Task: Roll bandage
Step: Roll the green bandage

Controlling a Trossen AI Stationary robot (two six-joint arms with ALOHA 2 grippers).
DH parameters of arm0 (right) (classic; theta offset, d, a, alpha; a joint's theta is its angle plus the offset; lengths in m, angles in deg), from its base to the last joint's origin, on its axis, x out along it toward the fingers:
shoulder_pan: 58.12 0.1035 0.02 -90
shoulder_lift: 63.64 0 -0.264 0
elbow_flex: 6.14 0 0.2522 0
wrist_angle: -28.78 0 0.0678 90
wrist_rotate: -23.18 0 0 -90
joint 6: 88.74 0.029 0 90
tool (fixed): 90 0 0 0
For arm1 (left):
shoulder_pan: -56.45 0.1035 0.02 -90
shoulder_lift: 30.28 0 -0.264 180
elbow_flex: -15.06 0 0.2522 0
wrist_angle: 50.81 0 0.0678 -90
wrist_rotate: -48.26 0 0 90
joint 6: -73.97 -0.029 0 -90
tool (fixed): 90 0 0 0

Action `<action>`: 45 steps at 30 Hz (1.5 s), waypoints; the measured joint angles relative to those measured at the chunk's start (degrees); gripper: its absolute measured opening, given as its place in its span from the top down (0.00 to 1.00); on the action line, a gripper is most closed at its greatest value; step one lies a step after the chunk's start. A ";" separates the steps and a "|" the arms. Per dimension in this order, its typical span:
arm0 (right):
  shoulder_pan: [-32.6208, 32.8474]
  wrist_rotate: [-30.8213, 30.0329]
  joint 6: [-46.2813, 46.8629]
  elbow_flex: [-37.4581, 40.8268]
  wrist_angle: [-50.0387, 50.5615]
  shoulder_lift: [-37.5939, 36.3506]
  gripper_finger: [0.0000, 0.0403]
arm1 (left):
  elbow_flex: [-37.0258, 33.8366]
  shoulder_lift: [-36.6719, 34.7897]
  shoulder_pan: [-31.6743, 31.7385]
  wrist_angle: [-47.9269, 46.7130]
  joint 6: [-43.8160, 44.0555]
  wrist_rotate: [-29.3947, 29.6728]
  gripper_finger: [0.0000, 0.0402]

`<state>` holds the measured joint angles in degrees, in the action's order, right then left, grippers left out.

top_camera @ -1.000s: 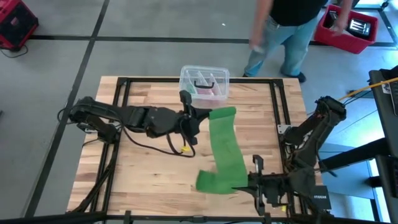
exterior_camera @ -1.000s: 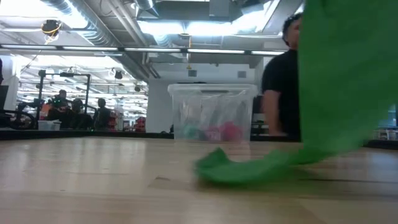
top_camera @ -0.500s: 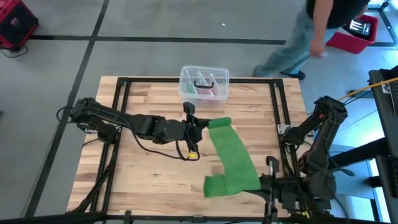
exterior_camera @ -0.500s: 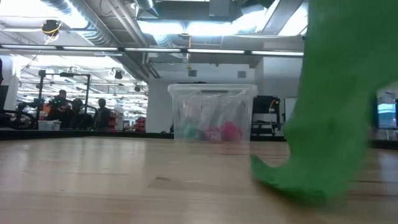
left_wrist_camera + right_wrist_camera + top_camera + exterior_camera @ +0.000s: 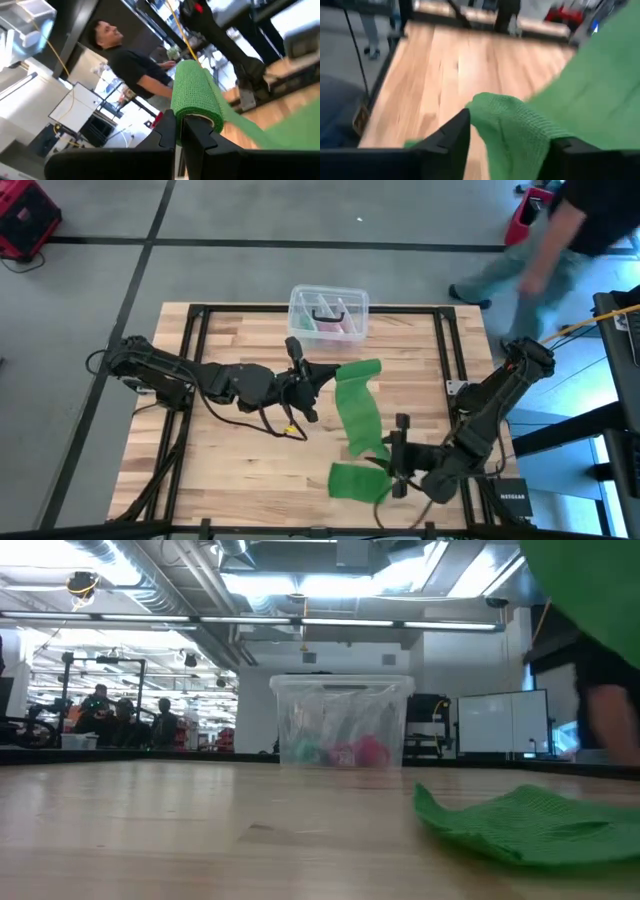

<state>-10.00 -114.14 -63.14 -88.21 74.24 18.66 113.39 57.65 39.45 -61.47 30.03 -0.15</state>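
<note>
bandage (image 5: 357, 415), a bright green elastic fabric strip, runs across the wooden table (image 5: 240, 460) between both arms. the left gripper (image 5: 318, 375) is clamped on its far end, while the right gripper (image 5: 392, 455) has its fingers spread around the crumpled near end.

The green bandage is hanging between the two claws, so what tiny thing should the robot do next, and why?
Probably close the right claw on the bandage. Its fingers stand open around the loose folded end near the table's front, while the left claw is shut on the rolled far end, so rolling likely needs that loose end held taut.
</note>
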 joint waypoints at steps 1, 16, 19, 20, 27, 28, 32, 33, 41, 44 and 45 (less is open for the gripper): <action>-0.46 1.25 1.70 0.01 2.27 0.00 0.56 | 0.00 -0.29 -0.15 0.68 -0.04 0.00 1.00; -2.62 14.39 11.81 -4.72 15.46 -1.08 0.46 | 0.07 -3.24 -3.23 3.30 5.82 -10.61 1.00; -0.90 15.11 11.70 -7.15 19.33 -2.96 0.47 | 0.07 -3.24 -4.10 3.46 7.48 -14.19 1.00; -0.40 13.89 11.28 -7.30 19.61 -3.63 0.48 | 0.07 -3.24 -4.38 3.37 7.47 -14.36 1.00; 1.73 -4.60 8.56 -2.25 20.33 -7.09 0.48 | 0.07 -3.20 -4.46 2.11 7.56 -14.35 1.00; 1.73 -5.67 8.39 -1.18 18.84 -7.27 0.48 | 0.07 -3.20 -4.40 2.13 7.45 -14.29 1.00; 1.66 -6.21 7.03 2.14 9.76 -7.65 0.48 | 0.07 -3.20 -4.39 1.90 7.30 -14.36 1.00; 1.76 -6.14 6.52 3.08 7.04 -7.57 0.48 | 0.07 -3.20 -4.36 1.85 7.26 -14.36 1.00; 1.75 -5.81 3.47 9.56 -11.90 -7.56 0.48 | 0.07 -3.20 -4.23 2.02 6.64 -14.29 1.00; 1.73 0.03 5.40 9.70 -11.87 -7.56 0.48 | 0.07 -3.20 -4.25 2.00 6.62 -14.31 1.00; 1.73 3.07 6.00 9.29 -10.73 -7.56 0.48 | 0.07 -3.18 -4.25 1.99 6.60 -14.32 1.00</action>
<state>-8.27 -111.07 -57.14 -78.92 63.51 11.10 113.46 54.46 35.20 -59.48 36.63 -14.47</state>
